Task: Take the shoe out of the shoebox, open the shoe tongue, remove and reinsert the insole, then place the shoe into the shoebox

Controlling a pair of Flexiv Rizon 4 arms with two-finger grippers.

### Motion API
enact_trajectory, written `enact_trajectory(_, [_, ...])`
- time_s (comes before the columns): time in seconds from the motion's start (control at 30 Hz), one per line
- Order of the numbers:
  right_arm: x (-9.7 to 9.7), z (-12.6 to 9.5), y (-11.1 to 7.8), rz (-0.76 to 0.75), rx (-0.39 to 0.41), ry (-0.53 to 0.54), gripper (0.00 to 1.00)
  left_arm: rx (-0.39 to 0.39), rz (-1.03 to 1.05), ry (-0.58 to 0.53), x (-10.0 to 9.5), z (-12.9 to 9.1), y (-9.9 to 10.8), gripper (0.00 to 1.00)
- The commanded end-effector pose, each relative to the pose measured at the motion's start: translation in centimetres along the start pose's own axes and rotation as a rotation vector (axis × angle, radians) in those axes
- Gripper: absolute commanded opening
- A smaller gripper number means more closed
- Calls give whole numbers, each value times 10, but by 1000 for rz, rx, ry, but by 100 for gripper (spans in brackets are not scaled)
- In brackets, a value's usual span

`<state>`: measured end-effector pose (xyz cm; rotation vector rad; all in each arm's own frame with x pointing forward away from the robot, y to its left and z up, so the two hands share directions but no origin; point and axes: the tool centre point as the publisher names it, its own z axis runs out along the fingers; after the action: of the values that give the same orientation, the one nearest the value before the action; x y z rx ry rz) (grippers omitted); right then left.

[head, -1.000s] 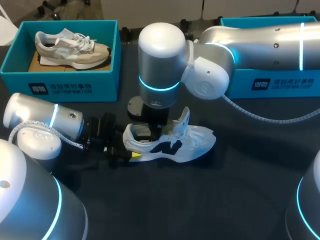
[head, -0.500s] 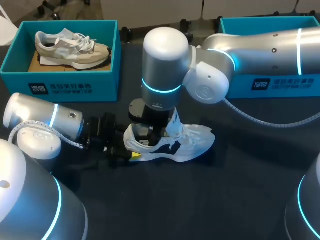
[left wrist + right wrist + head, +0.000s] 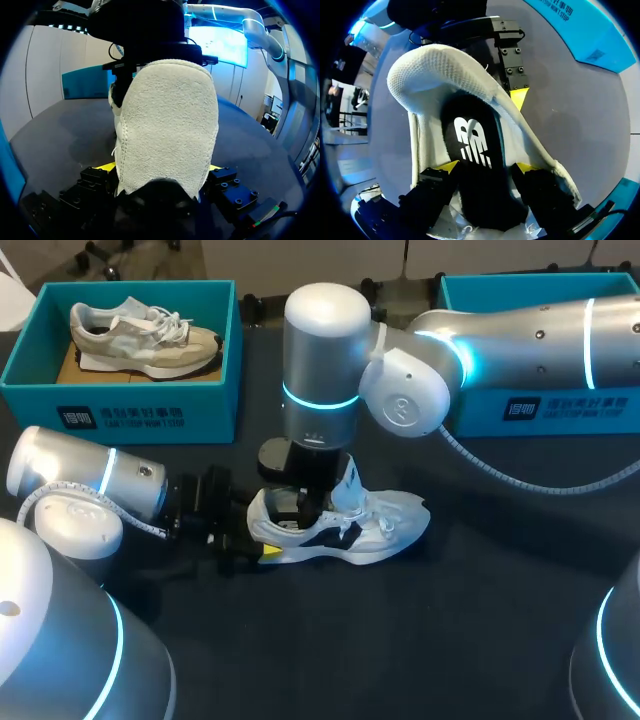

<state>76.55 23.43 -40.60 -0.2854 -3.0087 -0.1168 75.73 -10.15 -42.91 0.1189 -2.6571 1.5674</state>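
Tongue [image 3: 347, 483] lowered, right end effector [image 3: 487, 167] clasping insole [image 3: 472, 145], two shoes [image 3: 385, 525] [image 3: 140, 335], two shoeboxes [image 3: 150, 405] [image 3: 580, 405]

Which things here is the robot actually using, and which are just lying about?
In use: white mesh sneaker; its black insole; left gripper; right gripper; probably the right-hand teal cardboard shoebox.
Idle: beige sneaker; left-hand teal shoebox holding it.

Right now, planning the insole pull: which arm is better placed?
Right. The right claw is down inside the white mesh sneaker, directly over the flat black insole; the left claw grips the heel from outside.
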Motion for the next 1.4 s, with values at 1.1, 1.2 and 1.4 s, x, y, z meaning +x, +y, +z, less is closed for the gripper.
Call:
enact_trajectory(1.1, [29, 76, 11, -9, 12, 3, 48, -2, 0, -1, 0, 3, 1, 0])
enact_trajectory(1.2, [27, 83, 12, -6, 18, -17, 45, -2, 0, -1, 0, 3, 1, 0])
enact_trajectory(1.4, [23, 93, 14, -13, 48, -49, 33, -2, 0, -1, 0, 3, 1, 0])
